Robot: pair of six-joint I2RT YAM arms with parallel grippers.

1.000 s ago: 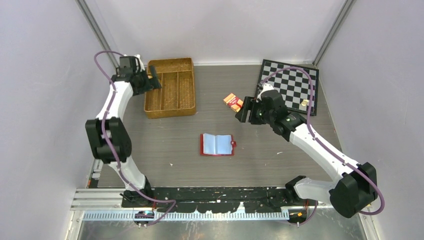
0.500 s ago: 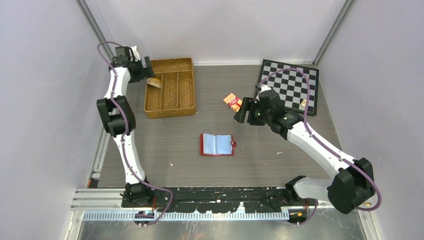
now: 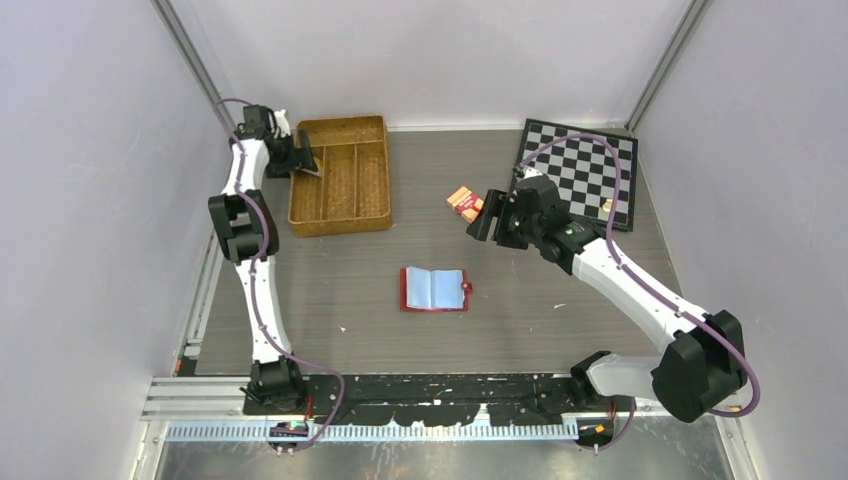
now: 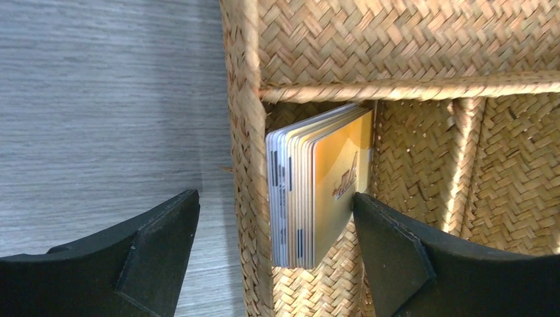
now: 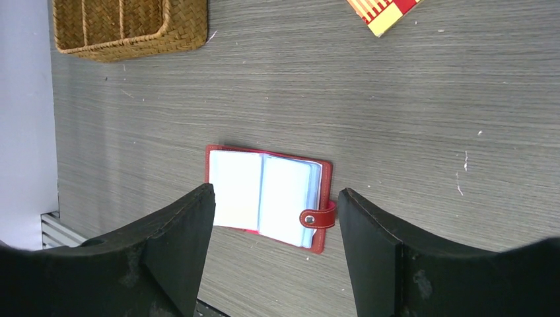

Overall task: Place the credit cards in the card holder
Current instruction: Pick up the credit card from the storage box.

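Left gripper (image 4: 274, 198) wide open, straddling tray (image 4: 409, 39) wall plus cards (image 4: 323, 191) stood on edge in corner slot: shift inward, clear wall, pinch stack only, then over to holder (image 3: 434, 288) open mid-table.

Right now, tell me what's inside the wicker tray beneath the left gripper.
A stack of credit cards on edge against the wicker tray's outer wall, front one orange-yellow. The rest show only edges; the weave beneath them is hidden.

Credit cards (image 4: 327, 188) edge-on, faces mostly out of sight
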